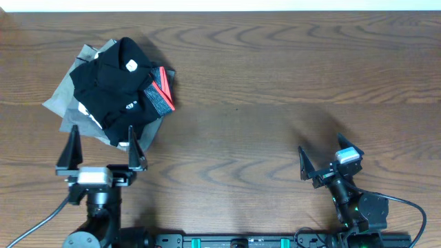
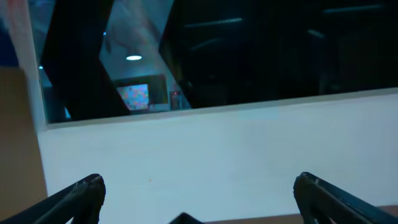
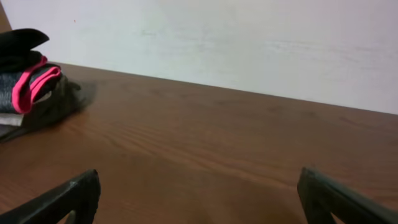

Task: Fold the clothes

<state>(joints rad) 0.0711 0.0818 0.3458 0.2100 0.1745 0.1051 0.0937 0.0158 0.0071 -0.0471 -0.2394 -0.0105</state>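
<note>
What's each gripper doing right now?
Left gripper: open, holding nothing.
Right gripper: open, holding nothing.

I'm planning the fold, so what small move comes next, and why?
Probably lower the left pincer onto the near edge of the black shirt. That pincer is open high above the table, while the right pincer, also open, sits far across the table. The shirt lies crumpled on top of other garments, so it needs pulling clear first.

overhead view evenly bright with soft shadows; left wrist view dim, blue-tinted; right wrist view slightly soft.
</note>
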